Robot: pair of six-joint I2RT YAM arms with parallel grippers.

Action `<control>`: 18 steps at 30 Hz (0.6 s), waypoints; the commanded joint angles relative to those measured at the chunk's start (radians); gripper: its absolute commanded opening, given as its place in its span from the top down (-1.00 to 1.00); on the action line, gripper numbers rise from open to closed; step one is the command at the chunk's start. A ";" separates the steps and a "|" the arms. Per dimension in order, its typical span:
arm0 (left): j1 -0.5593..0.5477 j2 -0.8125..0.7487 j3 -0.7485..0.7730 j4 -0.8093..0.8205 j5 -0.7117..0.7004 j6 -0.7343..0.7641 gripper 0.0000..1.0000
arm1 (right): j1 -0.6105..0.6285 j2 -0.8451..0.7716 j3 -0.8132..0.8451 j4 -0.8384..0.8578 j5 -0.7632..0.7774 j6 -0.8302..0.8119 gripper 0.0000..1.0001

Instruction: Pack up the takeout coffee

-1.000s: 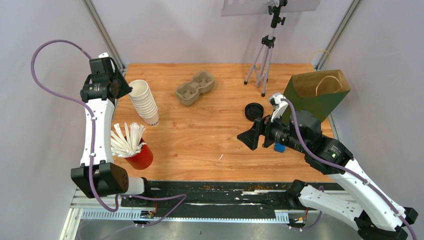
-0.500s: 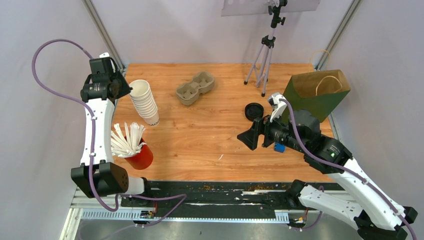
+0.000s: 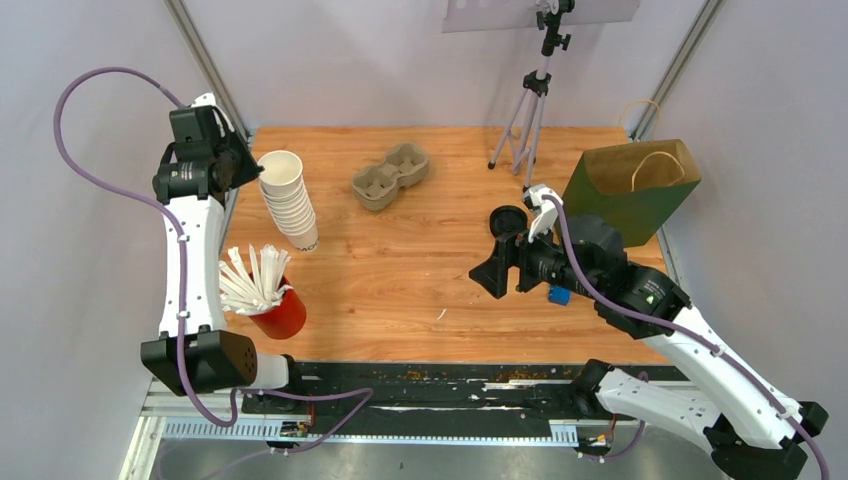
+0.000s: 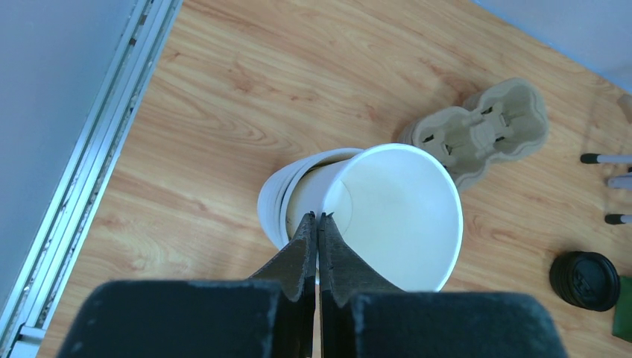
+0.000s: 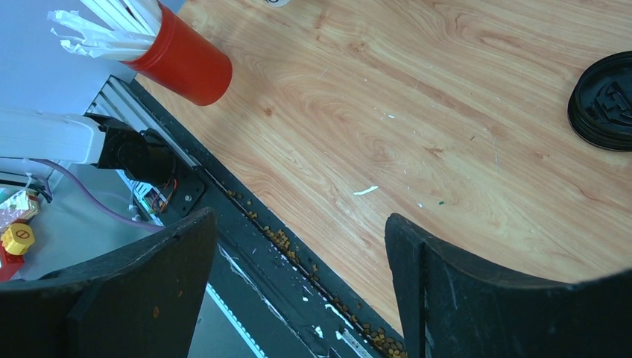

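The left arm (image 3: 195, 235) is reaching over the far left corner of the light wooden desk (image 3: 400, 290). Its jaws, partly open a second ago, are now pinching shut on the rim of the topmost plain white paper cup (image 4: 395, 216) of the leaning stack of lidless white paper cups (image 3: 297, 222). The wrist view is showing the thin cup wall caught between the two closed tips. With that pinch the cup is tilting up and coming away from the cups beneath it, its mouth facing more upward than before, while the rest of the stack is staying where it was.

The right arm (image 3: 640, 290) is drifting a little to the left and farther in. Its jaws are gaping wide and holding nothing, just near of the round black plastic lids (image 3: 508, 222).

The moulded grey-brown pulp two-cup carrier (image 3: 391, 176) at far centre and the dark green paper bag with looped handles (image 3: 630, 195) at far right are not changing.

No lidded takeout coffee is showing in any view. Judging from this, packing is only beginning: one cup is being separated, and the lidding, the seating in the carrier and the bagging are all still waiting.
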 commanded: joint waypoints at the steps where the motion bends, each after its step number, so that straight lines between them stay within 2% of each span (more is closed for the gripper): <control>1: 0.010 -0.023 0.049 0.029 0.029 -0.007 1.00 | -0.004 0.003 0.046 0.045 0.012 -0.021 -0.66; 7: 0.010 -0.026 0.102 0.010 0.016 -0.023 1.00 | -0.003 -0.001 0.038 0.046 0.026 -0.020 -0.66; 13: 0.009 -0.026 0.264 -0.039 0.010 -0.008 1.00 | -0.003 -0.007 0.029 0.048 0.081 -0.019 -0.66; 18: 0.010 -0.100 0.218 0.014 0.065 -0.047 1.00 | -0.003 -0.005 0.043 0.057 0.079 -0.005 -0.66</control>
